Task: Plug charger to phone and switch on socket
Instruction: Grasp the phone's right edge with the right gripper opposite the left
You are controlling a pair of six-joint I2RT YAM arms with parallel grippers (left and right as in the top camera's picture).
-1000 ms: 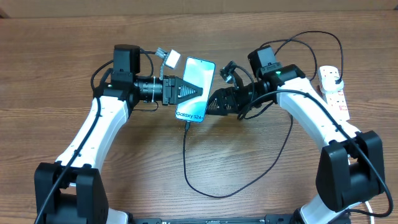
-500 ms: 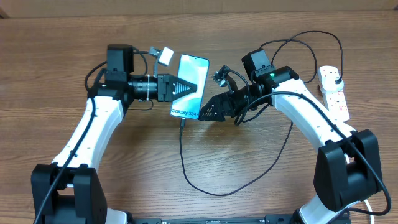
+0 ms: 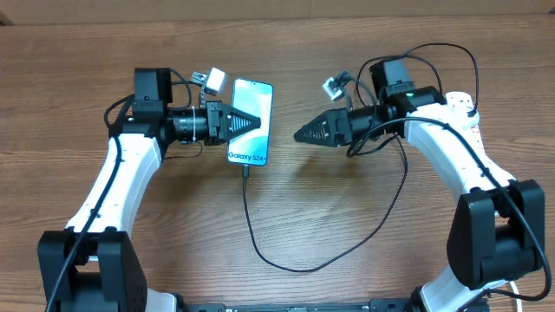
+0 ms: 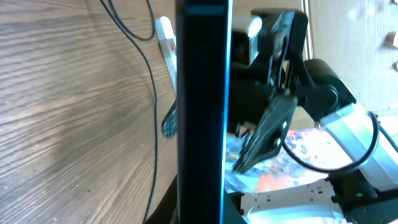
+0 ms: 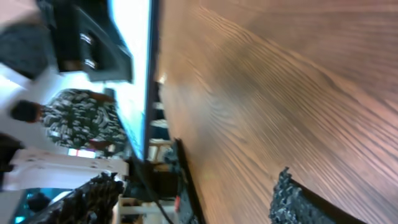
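teal phone [image 3: 254, 94] partly under end effector [image 3: 251, 123]

Brown wood-grain table [image 3: 173, 251], evenly lit; tan strip [image 3: 260, 7] beyond its far edge.

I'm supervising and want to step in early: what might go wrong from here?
The charger runs past the right arm to the socket; reaching there may snag it and unplug the phone. The left gripper grips from one side only, so a tug might twist the phone loose.
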